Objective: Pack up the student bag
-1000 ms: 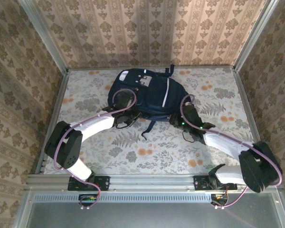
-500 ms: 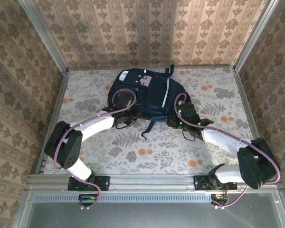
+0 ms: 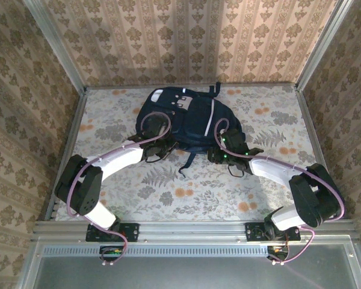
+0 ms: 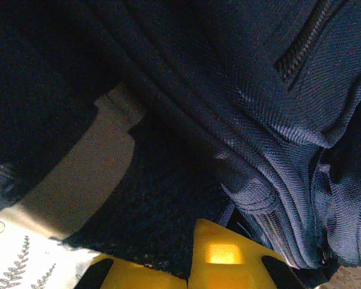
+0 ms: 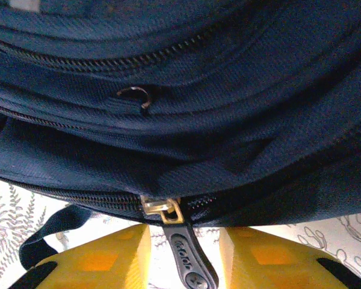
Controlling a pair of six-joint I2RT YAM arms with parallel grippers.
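Observation:
The student bag [image 3: 189,117], dark navy with a white stripe, lies at the back middle of the table. My left gripper [image 3: 162,148] is at its near left edge. In the left wrist view this gripper [image 4: 189,244] is shut, with a fold of the bag's dark fabric [image 4: 162,211] caught between the yellow fingers. My right gripper [image 3: 214,155] is at the bag's near right edge. In the right wrist view it [image 5: 184,235] stands open. A black zipper pull [image 5: 186,253] hangs from a brass slider [image 5: 161,208] between its fingers, touching neither.
A loose dark strap [image 3: 189,161] trails from the bag toward me over the floral tablecloth [image 3: 168,192]. Metal rails [image 3: 69,144] and wallpapered walls [image 3: 186,42] close in the table on three sides. Open cloth lies on both sides of the bag.
My right arm has swung left and brought its gripper in against the bag's near edge. The left arm and the bag have stayed put.

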